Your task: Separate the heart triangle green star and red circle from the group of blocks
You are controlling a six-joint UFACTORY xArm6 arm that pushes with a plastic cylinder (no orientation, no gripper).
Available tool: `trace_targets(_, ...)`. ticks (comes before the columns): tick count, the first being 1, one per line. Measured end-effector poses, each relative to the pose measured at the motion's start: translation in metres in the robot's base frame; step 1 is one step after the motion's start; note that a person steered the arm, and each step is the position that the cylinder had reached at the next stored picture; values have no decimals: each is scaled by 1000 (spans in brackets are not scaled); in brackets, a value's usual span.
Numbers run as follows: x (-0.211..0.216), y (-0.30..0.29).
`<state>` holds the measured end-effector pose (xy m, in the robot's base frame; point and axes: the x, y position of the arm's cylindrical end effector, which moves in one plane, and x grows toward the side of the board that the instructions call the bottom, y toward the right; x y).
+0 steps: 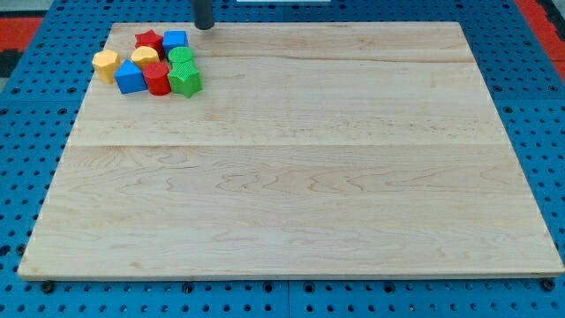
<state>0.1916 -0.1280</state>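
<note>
A tight group of blocks sits at the board's top left. The red star [148, 41] and blue cube [175, 41] are in the back row. The yellow heart [145, 58] and a green round block [181, 59] are in the middle. The blue triangle [130, 78], red circle [157, 79] and green star [185, 81] form the front row. A yellow hexagon-like block [105, 64] stands at the group's left, a small gap from the heart. My tip [204, 28] is at the board's top edge, just to the right of and above the blue cube, touching no block.
The wooden board [300, 177] lies on a blue pegboard surface [18, 177]. A red strip [540, 13] shows at the view's top right corner.
</note>
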Motion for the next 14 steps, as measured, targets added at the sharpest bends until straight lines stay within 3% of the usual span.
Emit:
trace_targets(3, 0, -11)
trace_targets(5, 1, -98)
trace_targets(7, 30, -141)
trace_targets(11, 83, -133)
trace_targets(14, 121, -90)
